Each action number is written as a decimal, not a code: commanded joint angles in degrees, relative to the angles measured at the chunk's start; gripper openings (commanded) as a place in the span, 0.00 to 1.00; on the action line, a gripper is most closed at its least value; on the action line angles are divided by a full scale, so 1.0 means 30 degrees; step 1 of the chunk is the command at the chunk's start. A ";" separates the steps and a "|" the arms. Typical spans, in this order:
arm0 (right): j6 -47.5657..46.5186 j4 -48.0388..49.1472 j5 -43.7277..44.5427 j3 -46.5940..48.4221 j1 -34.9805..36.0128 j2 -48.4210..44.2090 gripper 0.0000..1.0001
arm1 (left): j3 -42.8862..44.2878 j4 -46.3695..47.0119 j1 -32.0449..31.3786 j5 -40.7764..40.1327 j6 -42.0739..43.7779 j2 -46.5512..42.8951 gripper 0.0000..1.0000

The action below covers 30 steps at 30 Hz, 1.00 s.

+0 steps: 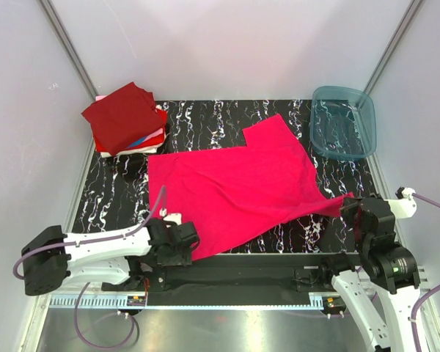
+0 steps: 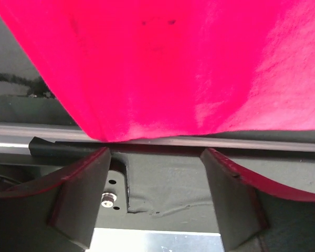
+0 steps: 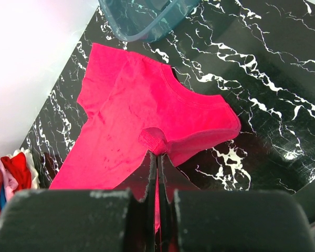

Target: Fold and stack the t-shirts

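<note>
The folded stack (image 1: 125, 117) sits done; pink t-shirt (image 1: 235, 183) lies unfolded. The right gripper (image 3: 157, 157) pinches its edge, the left gripper (image 2: 155, 152) gapes, seemingly empty.

Your tabletop (image 1: 205, 121) is black with white marble veining. Across its middle you have a magenta-pink t-shirt (image 1: 235, 183), spread mostly flat and skewed. Its near-left corner reaches the near edge, and its right-hand corner is lifted off the surface. In the far left corner sits a stack of folded t-shirts (image 1: 126, 119), dark maroon-red on top with red, white and blue edges beneath, just beside the shirt. In the far right corner stands a teal plastic bin (image 1: 343, 125), close to the shirt's far sleeve.
</note>
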 commanded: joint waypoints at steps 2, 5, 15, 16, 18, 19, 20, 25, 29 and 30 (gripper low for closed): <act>-0.0314 0.0907 0.0179 0.0186 -0.0004 -0.0010 0.00 | 0.0442 0.1190 -0.0076 -0.1696 0.0817 0.2109 0.85; -0.0373 0.0790 0.0119 0.0187 -0.0004 0.0078 0.00 | 0.1496 0.0956 -0.0076 -0.1990 0.1694 0.3983 0.95; -0.0578 0.0848 -0.0378 -0.0018 0.0025 0.0108 0.00 | 0.3052 0.2207 -0.0105 -0.2842 0.3542 0.6362 0.78; -0.0549 0.0848 -0.0407 -0.0134 -0.0004 0.0079 0.00 | 0.2413 0.2766 -0.0047 -0.2261 0.3834 0.5955 0.70; -0.0549 0.0848 -0.0379 -0.0281 0.0025 0.0020 0.00 | 0.1969 0.3503 -0.0017 -0.2197 0.3924 0.5253 0.64; -0.0549 0.0848 -0.0407 -0.0311 -0.0004 -0.0038 0.00 | 0.1619 0.3591 0.0041 -0.2167 0.3925 0.4958 0.60; -0.0549 0.0790 -0.0379 -0.0340 -0.0004 -0.0068 0.00 | 0.1442 0.3824 0.0187 -0.2138 0.3925 0.4723 0.49; -0.0402 0.0761 -0.0670 -0.0370 -0.0004 -0.0010 0.00 | 0.0942 0.4032 0.0217 -0.2020 0.3867 0.3754 0.11; -0.0373 0.0673 -0.0701 -0.0370 -0.0004 -0.0068 0.00 | 0.1058 0.3624 0.0188 -0.2108 0.3808 0.3637 0.00; -0.0373 0.0614 -0.0701 -0.0312 -0.0004 -0.0068 0.00 | 0.1146 0.3447 0.0188 -0.2137 0.3779 0.3491 0.00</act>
